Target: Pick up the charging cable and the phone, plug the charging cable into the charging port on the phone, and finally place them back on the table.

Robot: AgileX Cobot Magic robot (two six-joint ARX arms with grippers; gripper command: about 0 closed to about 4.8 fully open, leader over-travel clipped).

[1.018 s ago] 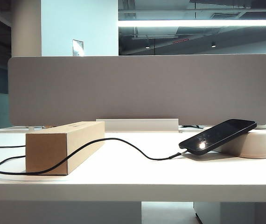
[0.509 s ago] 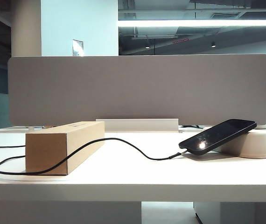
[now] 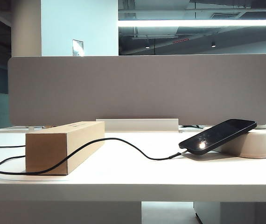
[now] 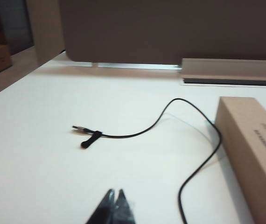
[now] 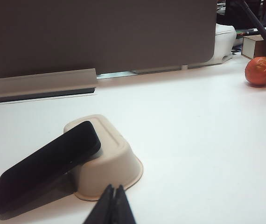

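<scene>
The black phone (image 3: 219, 135) leans screen-up against an upturned pale tray (image 3: 259, 142) at the right of the white table (image 3: 133, 179). The black charging cable (image 3: 158, 159) runs from the table's left edge, around the left side and front of the cardboard box, to the phone's low short edge, where its plug end meets the phone. The charging port itself is too small to make out. In the left wrist view my left gripper (image 4: 115, 191) is shut and empty, above bare table short of the cable's (image 4: 137, 134) other end. My right gripper (image 5: 114, 187) is shut and empty, just in front of the tray (image 5: 116, 163) and phone (image 5: 46, 165).
A long cardboard box (image 3: 53, 147) lies at the left with the cable passing in front of it. A grey divider panel (image 3: 137, 88) closes the back of the table. A red-orange round object (image 5: 261, 70) and small boxes sit far right. Neither arm shows in the exterior view.
</scene>
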